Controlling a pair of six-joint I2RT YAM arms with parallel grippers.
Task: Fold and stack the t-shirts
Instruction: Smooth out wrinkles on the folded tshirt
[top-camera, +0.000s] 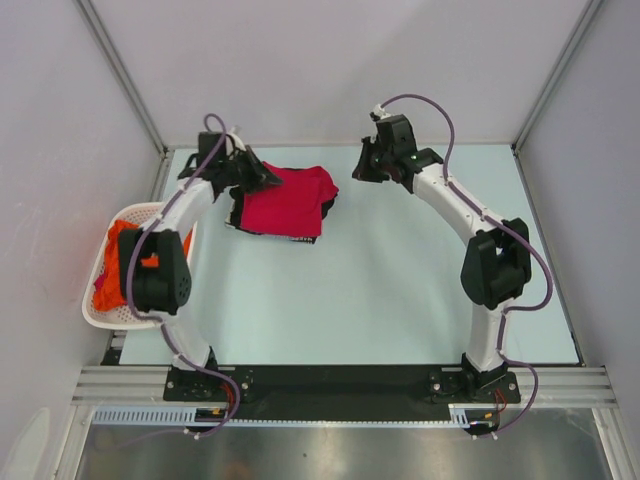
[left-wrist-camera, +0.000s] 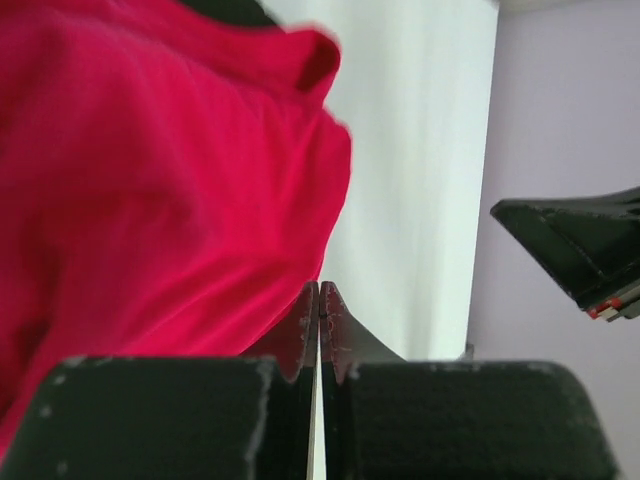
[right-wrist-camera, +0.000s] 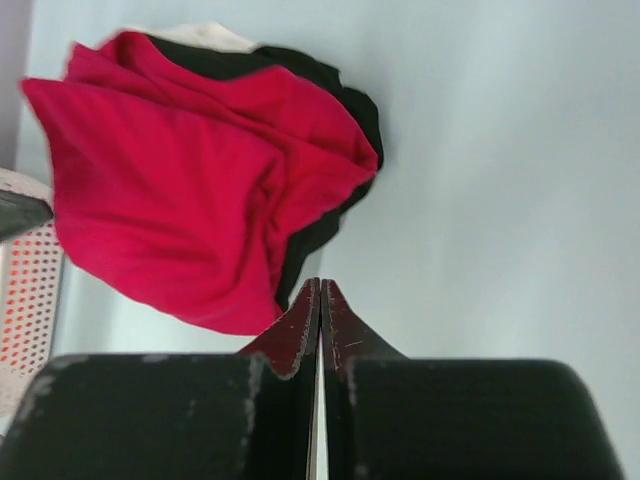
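A crimson red t-shirt (top-camera: 288, 199) lies folded on top of a black t-shirt (top-camera: 300, 237) at the far left-middle of the table. It fills the left part of the left wrist view (left-wrist-camera: 150, 170) and shows in the right wrist view (right-wrist-camera: 180, 190) with the black shirt (right-wrist-camera: 340, 90) under it. An orange t-shirt (top-camera: 118, 262) lies crumpled in the white basket (top-camera: 100, 315). My left gripper (top-camera: 268, 178) is shut and empty at the red shirt's left far edge (left-wrist-camera: 319, 290). My right gripper (top-camera: 358, 172) is shut and empty, just right of the stack (right-wrist-camera: 320, 288).
The white perforated basket stands at the table's left edge, partly under my left arm. The booth walls rise close behind both grippers. The pale table (top-camera: 400, 290) stretches to the right and front.
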